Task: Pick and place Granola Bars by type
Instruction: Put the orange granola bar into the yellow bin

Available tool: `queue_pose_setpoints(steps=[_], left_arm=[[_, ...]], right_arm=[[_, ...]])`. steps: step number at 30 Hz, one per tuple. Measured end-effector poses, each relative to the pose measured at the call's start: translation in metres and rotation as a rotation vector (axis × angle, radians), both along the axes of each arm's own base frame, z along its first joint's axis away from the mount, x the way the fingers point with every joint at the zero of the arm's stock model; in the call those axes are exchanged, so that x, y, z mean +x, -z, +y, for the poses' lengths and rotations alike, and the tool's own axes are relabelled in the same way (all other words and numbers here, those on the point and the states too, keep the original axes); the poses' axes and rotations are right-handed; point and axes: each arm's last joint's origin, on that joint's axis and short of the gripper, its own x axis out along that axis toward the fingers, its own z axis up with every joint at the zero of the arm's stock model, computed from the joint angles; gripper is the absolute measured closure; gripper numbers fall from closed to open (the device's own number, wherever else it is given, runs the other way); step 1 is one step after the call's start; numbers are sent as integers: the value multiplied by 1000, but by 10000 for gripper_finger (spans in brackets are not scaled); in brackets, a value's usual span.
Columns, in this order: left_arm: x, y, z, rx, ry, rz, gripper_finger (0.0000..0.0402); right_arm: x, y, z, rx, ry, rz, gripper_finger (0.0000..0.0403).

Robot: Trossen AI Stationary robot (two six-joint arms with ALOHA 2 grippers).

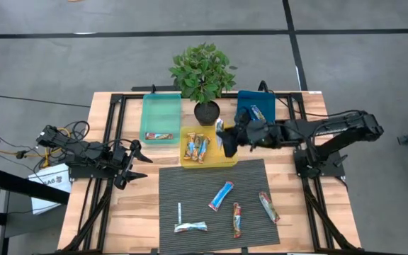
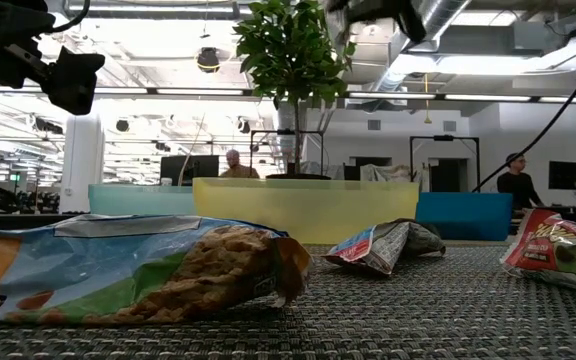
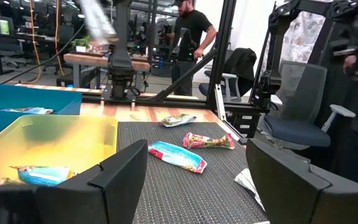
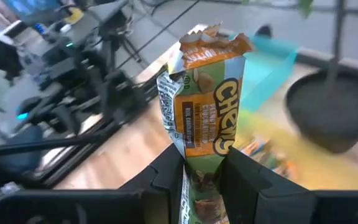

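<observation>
My right gripper (image 1: 227, 139) reaches in from the table's right and hovers over the right end of the yellow bin (image 1: 187, 163). It is shut on a green-orange granola bar (image 4: 209, 118). Similar bars (image 1: 196, 146) lie in the yellow bin. One bar (image 1: 159, 136) lies in the teal bin (image 1: 160, 113), and a blue one (image 1: 257, 112) in the blue bin (image 1: 245, 99). On the dark mat (image 1: 190, 188) lie a blue bar (image 1: 221, 195), two red-orange bars (image 1: 236, 219) (image 1: 268, 207) and another bar (image 1: 190, 227). My left gripper (image 1: 129, 164) waits open at the table's left. My right gripper pinches the green-orange bar between its two fingers (image 4: 166, 177) at one end (image 4: 204, 168) of the wrapper. The rest of the bar sticks out past the fingertips, with its crimped far end (image 4: 213, 40) free. The bar is lifted clear above the yellow bin.
A potted plant (image 1: 202, 74) stands just behind the yellow bin, close to my right gripper. A thin white stick (image 1: 179, 212) lies on the mat's left part. Bare wood shows left (image 1: 137, 212) and right (image 1: 296, 212) of the mat. People stand in the room beyond.
</observation>
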Motion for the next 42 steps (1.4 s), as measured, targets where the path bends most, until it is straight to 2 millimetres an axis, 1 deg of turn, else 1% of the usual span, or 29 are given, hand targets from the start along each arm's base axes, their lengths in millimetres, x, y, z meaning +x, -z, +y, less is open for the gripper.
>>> queue_pose_setpoints(steps=[5, 8, 21, 25, 27, 29, 32, 37, 42], left_arm=[[0, 0, 0, 0, 0, 0, 136], [0, 0, 0, 2, 0, 0, 136], [0, 0, 0, 2, 0, 0, 136], [0, 0, 0, 0, 0, 0, 136], [0, 0, 0, 1, 0, 0, 136], [0, 0, 0, 3, 0, -1, 136], [0, 0, 0, 0, 0, 0, 136], [0, 0, 0, 1, 0, 0, 136], [0, 0, 0, 3, 0, -1, 136]], right_arm=[[1, 0, -22, -92, 28, 36, 321], [1, 0, -29, -99, 49, 40, 321], [1, 1, -32, -95, 59, 49, 321], [1, 12, -37, -21, 112, 110, 321], [4, 18, -41, 4, 143, 135, 321], [5, 29, -44, 27, 163, 200, 321], [11, 40, -48, 70, 158, 246, 321], [25, 65, -50, 126, 119, 346, 321], [36, 83, -53, 151, 108, 400, 321]])
